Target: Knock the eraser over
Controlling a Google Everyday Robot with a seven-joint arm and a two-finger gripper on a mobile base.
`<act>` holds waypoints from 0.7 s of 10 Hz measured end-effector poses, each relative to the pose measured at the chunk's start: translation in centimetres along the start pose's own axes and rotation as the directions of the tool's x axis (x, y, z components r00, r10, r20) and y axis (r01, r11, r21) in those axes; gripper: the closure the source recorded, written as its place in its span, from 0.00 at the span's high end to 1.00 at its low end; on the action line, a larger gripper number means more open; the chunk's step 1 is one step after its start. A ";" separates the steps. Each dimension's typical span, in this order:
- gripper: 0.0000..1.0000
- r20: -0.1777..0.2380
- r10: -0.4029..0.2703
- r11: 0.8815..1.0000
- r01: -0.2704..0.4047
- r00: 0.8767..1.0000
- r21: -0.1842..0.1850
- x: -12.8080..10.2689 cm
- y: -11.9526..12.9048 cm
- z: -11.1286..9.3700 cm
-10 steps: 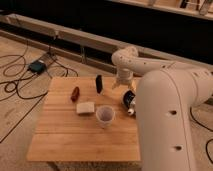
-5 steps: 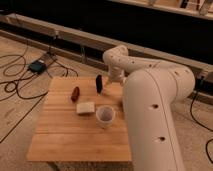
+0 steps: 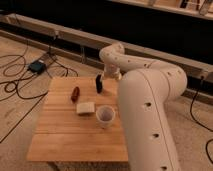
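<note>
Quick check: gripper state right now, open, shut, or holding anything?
Gripper: at the far edge of the table, right beside the upright eraser; it is open.

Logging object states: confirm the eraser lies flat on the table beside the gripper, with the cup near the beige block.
Not flat: the camera view shows the eraser standing upright on the table, beside the gripper. The cup does sit near the beige block.
</note>
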 end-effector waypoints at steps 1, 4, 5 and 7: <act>0.80 -0.009 -0.010 1.000 0.010 1.000 -0.017 0.4 1.0 0.0; 0.80 -0.055 -0.057 0.995 0.052 0.997 -0.085 2.4 3.8 -0.2; 0.80 -0.062 -0.068 0.993 0.062 0.996 -0.101 2.8 4.3 -0.3; 0.80 -0.062 -0.069 0.993 0.062 0.996 -0.102 2.8 4.3 -0.3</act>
